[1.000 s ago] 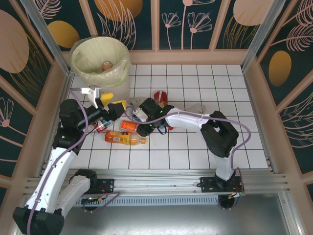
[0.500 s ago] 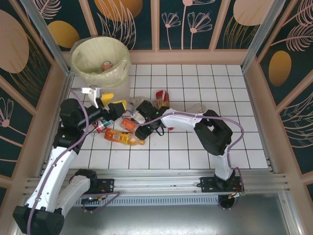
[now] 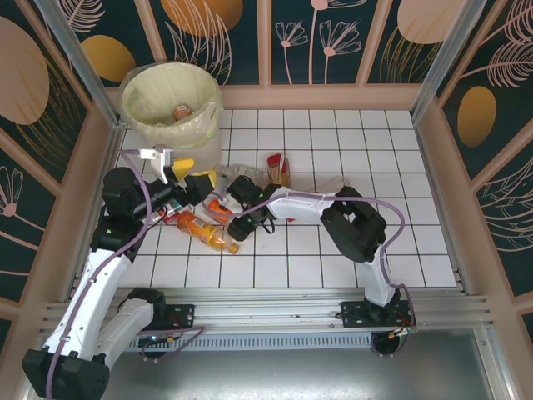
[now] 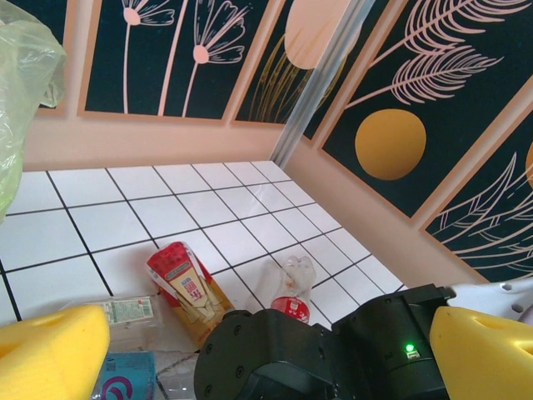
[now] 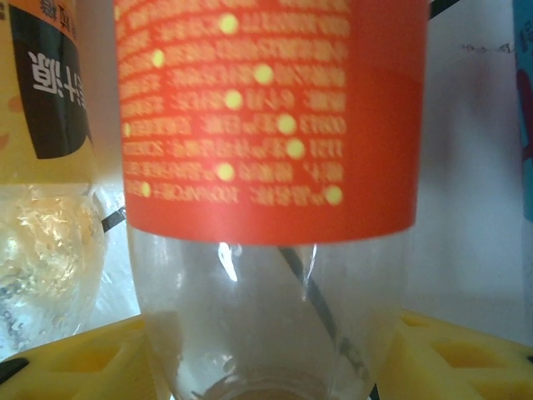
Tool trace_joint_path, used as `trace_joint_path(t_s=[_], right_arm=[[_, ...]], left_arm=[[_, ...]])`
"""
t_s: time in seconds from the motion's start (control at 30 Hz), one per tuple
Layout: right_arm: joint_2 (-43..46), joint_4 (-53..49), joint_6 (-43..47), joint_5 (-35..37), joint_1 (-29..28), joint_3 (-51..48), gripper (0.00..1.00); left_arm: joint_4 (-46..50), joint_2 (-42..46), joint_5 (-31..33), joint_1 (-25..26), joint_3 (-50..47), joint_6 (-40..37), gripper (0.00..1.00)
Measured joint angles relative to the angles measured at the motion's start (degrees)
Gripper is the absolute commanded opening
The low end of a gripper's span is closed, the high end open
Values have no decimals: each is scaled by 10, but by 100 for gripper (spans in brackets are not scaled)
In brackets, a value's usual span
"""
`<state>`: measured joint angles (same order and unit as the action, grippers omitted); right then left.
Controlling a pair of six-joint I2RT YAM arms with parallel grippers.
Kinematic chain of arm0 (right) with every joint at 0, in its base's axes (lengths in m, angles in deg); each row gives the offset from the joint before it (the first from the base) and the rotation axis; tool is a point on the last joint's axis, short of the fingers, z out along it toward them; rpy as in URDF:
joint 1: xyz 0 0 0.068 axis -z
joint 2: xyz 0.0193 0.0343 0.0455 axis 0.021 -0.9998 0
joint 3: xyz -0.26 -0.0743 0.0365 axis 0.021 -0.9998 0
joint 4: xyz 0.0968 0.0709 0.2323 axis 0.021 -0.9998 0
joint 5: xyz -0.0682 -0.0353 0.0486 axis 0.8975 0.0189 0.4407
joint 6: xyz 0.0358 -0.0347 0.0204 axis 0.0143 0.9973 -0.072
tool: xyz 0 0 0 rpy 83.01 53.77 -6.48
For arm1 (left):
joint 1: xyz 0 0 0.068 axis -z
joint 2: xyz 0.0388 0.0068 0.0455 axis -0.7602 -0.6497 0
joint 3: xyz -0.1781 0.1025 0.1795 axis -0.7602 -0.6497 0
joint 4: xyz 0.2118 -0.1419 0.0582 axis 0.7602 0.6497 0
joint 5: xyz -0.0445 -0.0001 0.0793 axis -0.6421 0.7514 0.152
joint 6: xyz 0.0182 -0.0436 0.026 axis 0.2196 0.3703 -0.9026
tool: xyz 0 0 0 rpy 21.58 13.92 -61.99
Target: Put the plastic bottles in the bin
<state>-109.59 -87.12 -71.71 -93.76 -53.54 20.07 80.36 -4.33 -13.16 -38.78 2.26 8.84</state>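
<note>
Near edge, top external view: bases of both arms bolted side by side to the rail, forearms reaching inward over the white tiled table (image 3: 291, 258). Left gripper (image 4: 271, 337) raised high in front of the bin, at the left of the bottle cluster, yellow fingers (image 4: 52, 354) spread wide apart and empty, framing the black wrist of the right arm beyond them in the left wrist view. Right gripper (image 3: 221, 207) lowered into the same cluster, yellow pads (image 5: 75, 358) flanking the clear base of an orange-labelled bottle (image 5: 266, 125); cannot tell whether clamped on it or merely alongside. Just beside that bottle in the right wrist view: a yellow bottle with a black label (image 5: 50, 83) and a clear shoulder (image 5: 42, 242), and a blue-labelled bottle (image 5: 525, 100) at the right border. Nearest of the cluster from above: an orange-filled bottle (image 3: 206, 232) lying on its side on the tiles. Farther on, past the right wrist: a brown and red package (image 4: 185, 287) lying flat, a clear bottle with a red label (image 4: 291, 292) near it, and a flattened clear bottle with a green-and-white label (image 4: 125, 310). Far left corner: the bin (image 3: 158, 129), round and white, lined with a pale yellow bag, upright against the wall panels, with one bottle (image 3: 181, 110) lying inside; the remaining plastic bottles out on the table.
</note>
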Motion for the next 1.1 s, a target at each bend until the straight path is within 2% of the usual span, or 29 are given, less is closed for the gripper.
trace_joint_path(t_s=[0.13,0.47,0.73,0.87,1.1], right_arm=[[0,0,-1,4,-1,1,49],[17,17,-18,2,-1,-17,43],[129,59,-60,-22,7,-87,42],[198,89,-89,-43,27,-127,42],[298,140,-140,-72,67,-174,42]], left_arm=[[0,0,0,0,0,2,99],[-15,5,-1,0,0,23,99],[-77,5,-15,0,-6,70,99],[-130,3,-14,0,-41,124,99],[-153,-35,2,6,-73,218,99]])
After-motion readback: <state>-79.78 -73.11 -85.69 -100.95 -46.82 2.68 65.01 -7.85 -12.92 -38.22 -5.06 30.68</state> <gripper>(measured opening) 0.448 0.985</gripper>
